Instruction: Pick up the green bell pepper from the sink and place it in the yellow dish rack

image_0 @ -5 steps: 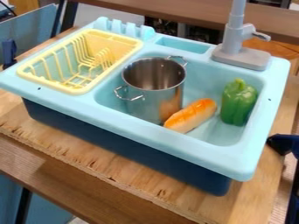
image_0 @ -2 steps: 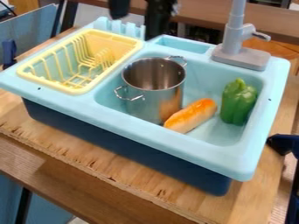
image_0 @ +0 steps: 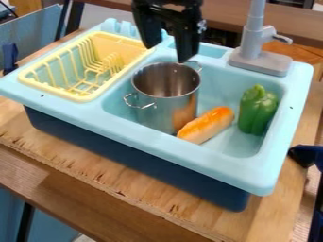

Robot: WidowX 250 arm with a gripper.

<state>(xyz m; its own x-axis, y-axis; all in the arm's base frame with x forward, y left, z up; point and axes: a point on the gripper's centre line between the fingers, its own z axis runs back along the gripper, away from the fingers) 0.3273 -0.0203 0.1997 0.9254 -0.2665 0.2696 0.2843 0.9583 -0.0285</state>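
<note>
We have the claw [image_0: 166,54] over the far side of the pot [image_0: 165,106], its two fingers spread wide with nothing between them. One fingertip appears close to the pot's far rim, near the far handle [image_0: 199,67], though we can't tell from this angle how high above it the claw hangs or whether the two touch. The pot stands upright and open in the sink [image_0: 183,152], with its near handle [image_0: 140,107] on the side facing us. The bread [image_0: 207,125] lies at a slant close by the pot's base, and the pepper [image_0: 257,113] stands beyond the bread, to the pot's right as we look. On the pot's other side is the yellow rack [image_0: 82,98]; the faucet [image_0: 252,38] rises behind and to the right of the pot, and the worktop [image_0: 114,175] carries the sink beneath it all. We judge this to be the approach, with no grasp made. From here, any grip on the pot calls for the open fingers to be squared to its rim, one inside the wall and one outside, without knocking the far handle.
</note>
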